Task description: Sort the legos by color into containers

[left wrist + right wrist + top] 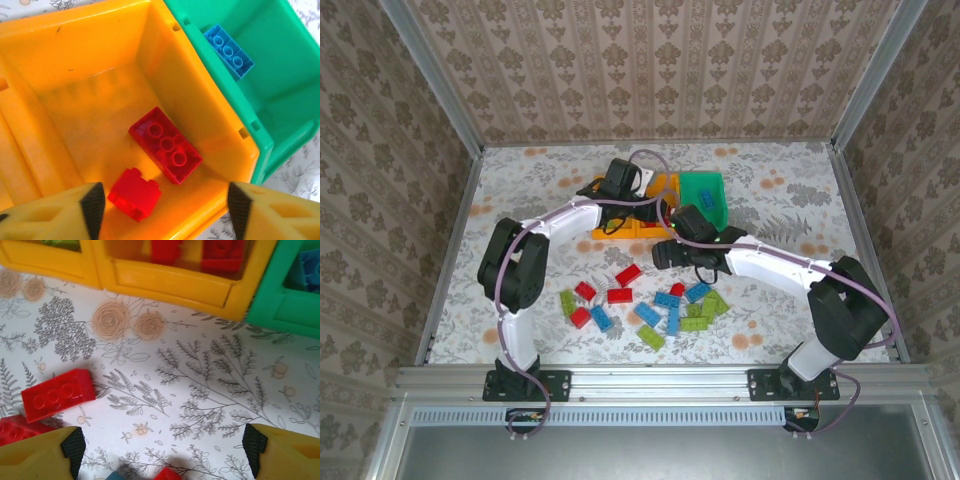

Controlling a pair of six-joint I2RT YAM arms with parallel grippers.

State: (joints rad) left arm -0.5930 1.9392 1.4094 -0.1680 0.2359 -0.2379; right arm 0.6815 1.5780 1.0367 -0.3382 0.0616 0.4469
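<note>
On the table, the middle orange bin holds a long red brick and a small red brick. The green bin beside it holds a blue brick. The end orange bin perhaps holds something green, but it is blurred. The left gripper hangs spread and empty over the middle bin. The right gripper is likewise released, near loose bricks on the table.

Glossy plastic orange bin; tabletop seemingly matt.

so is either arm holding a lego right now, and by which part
Nothing is held. The left gripper has its fingers apart above the orange bin; the right gripper likewise above the table.
</note>
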